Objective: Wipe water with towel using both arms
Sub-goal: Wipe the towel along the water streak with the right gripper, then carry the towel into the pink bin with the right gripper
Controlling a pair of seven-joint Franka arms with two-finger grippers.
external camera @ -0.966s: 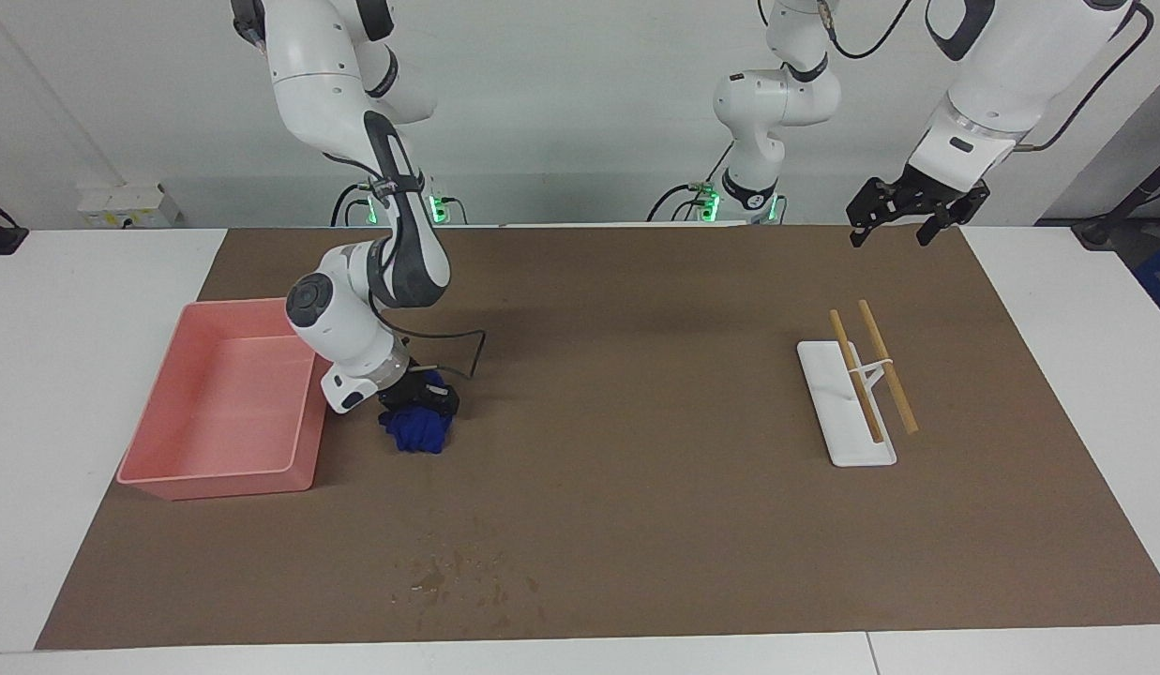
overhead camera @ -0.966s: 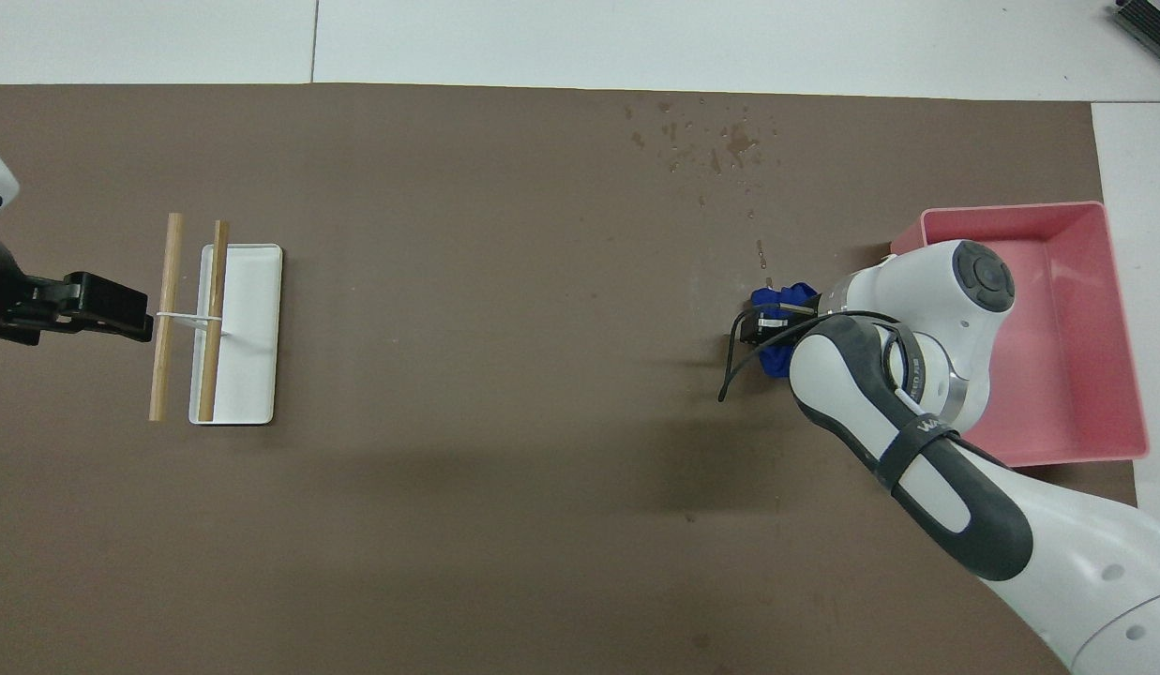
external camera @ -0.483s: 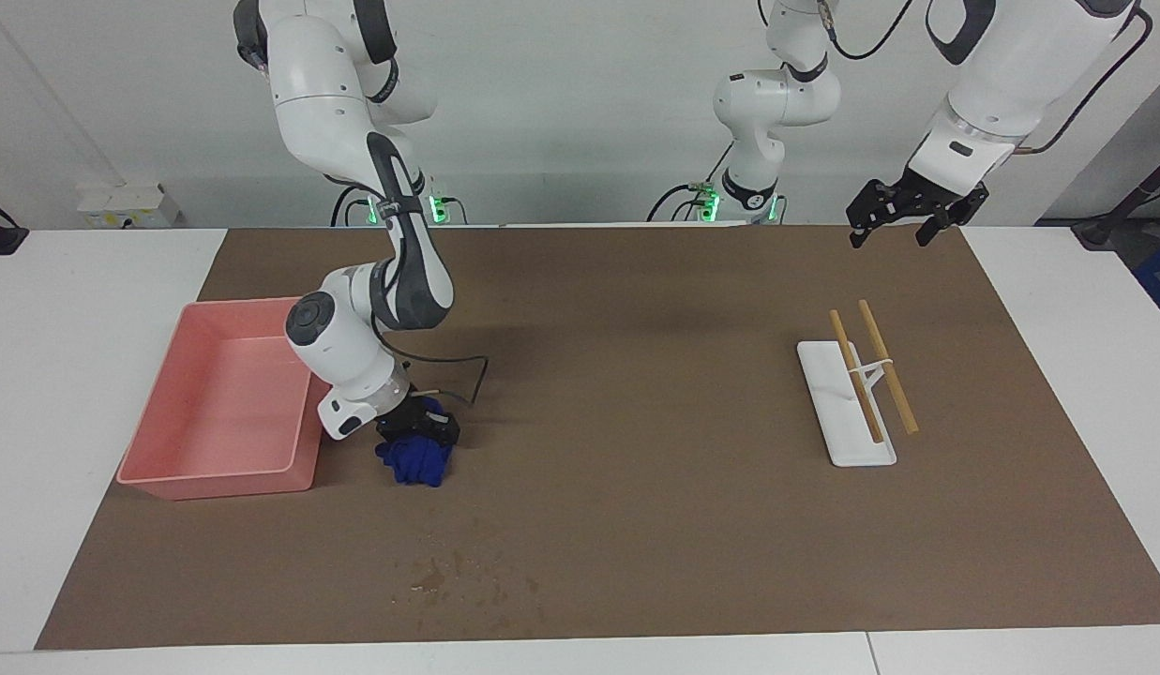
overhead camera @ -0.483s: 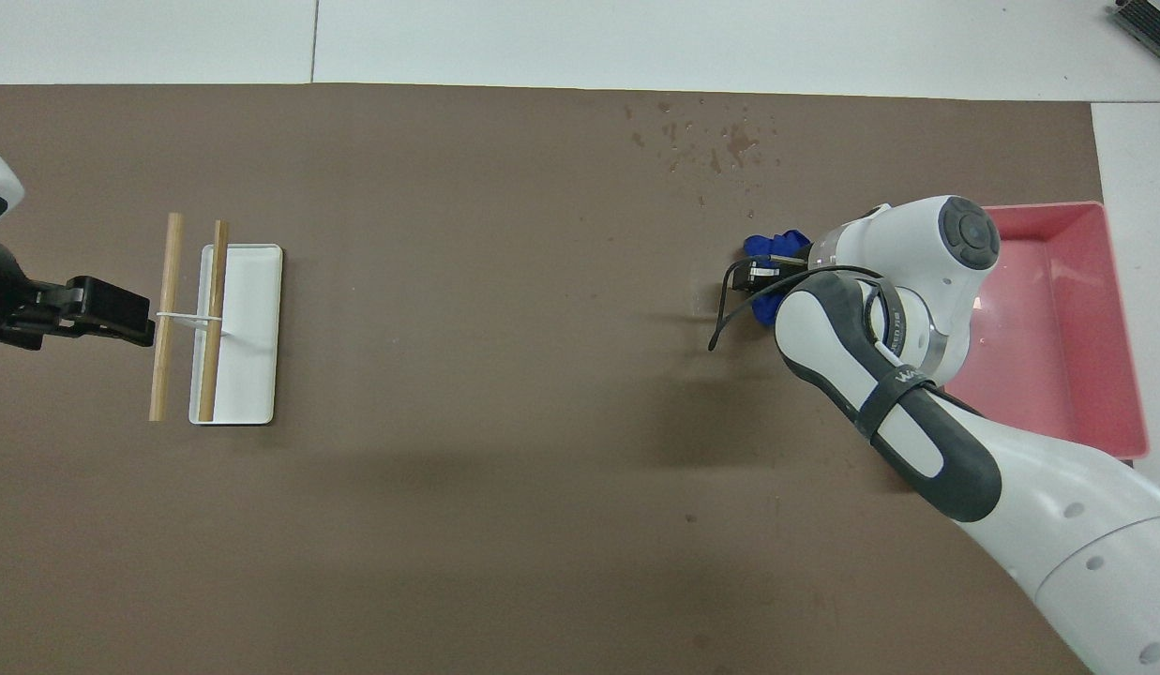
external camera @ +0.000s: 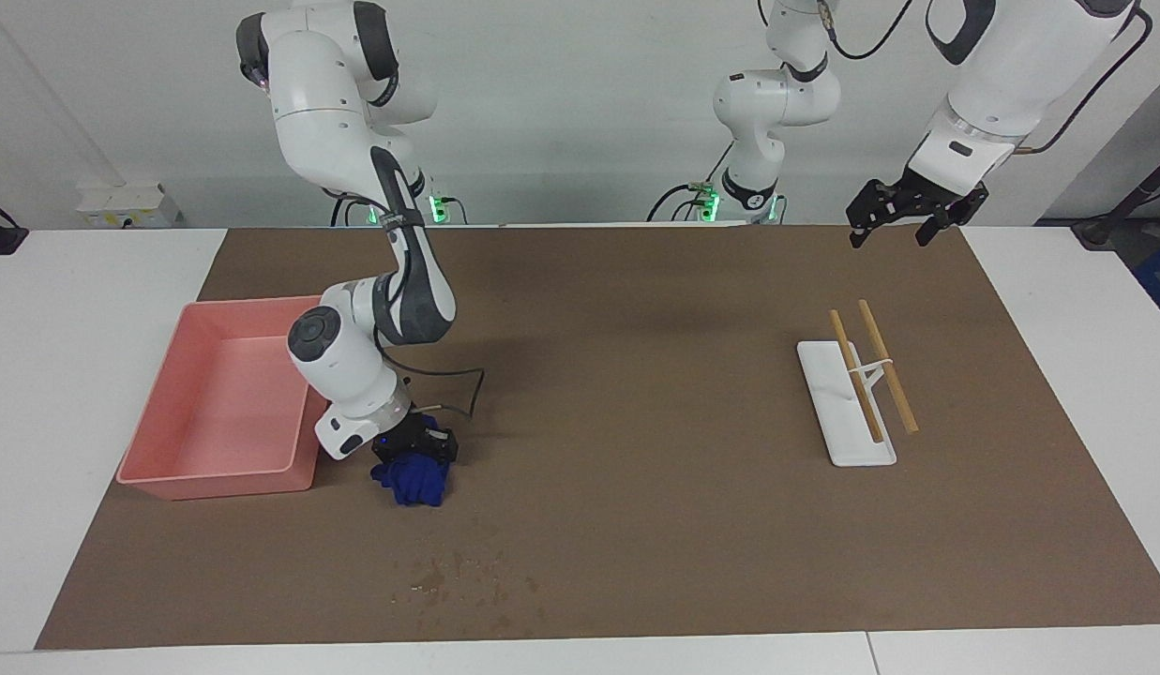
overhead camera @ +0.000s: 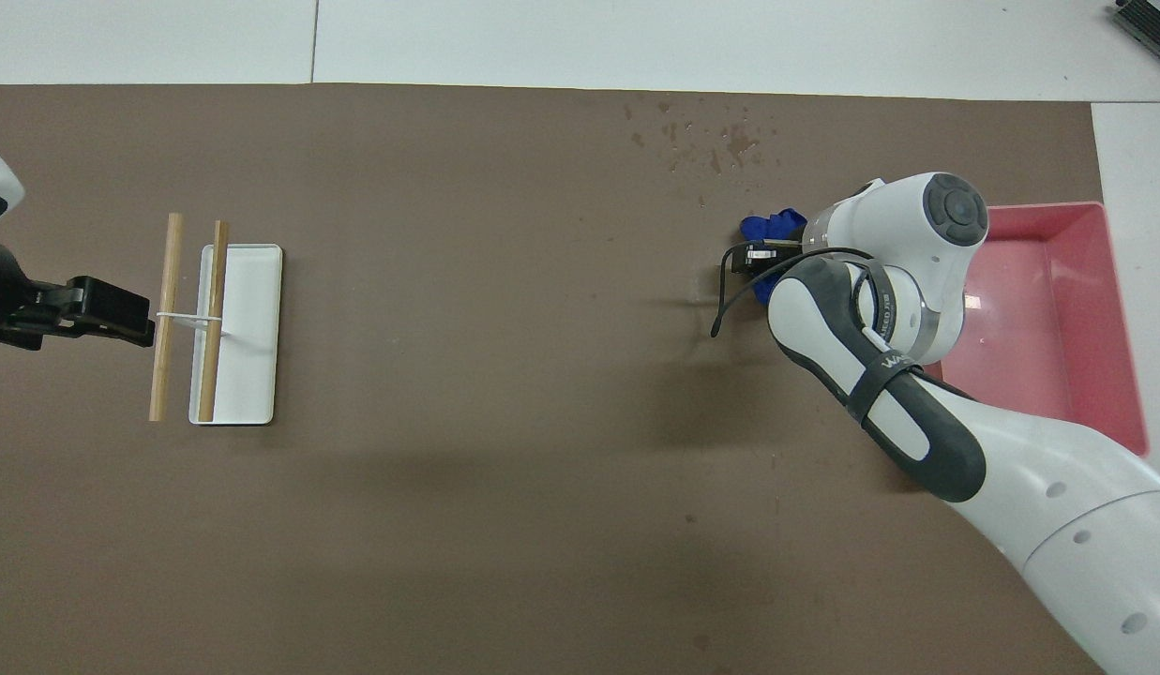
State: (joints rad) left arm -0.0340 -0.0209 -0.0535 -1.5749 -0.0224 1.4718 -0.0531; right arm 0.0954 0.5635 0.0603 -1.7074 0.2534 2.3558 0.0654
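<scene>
The towel [external camera: 411,478] is a small deep-blue bunch of cloth held in my right gripper [external camera: 415,450], which is shut on it, low at the brown mat beside the pink bin. The towel's lower end reaches the mat or hangs just above it. In the overhead view the towel [overhead camera: 772,227] sticks out past the right gripper [overhead camera: 753,258]. The water [external camera: 458,577] is a patch of dark spots on the mat farther from the robots than the towel, and shows in the overhead view too [overhead camera: 711,145]. My left gripper [external camera: 891,234] waits open and empty in the air at the left arm's end of the table.
The pink bin [external camera: 214,473] stands at the right arm's end, touching or almost touching the right arm's wrist. A white tray [external camera: 823,412] with two wooden sticks across a small rack lies at the left arm's end. It lies just beyond the left gripper's [overhead camera: 129,319] tips in the overhead view.
My right gripper has carried the towel along the bin, away from the robots and closer to the water spots. The left arm has hardly moved.
</scene>
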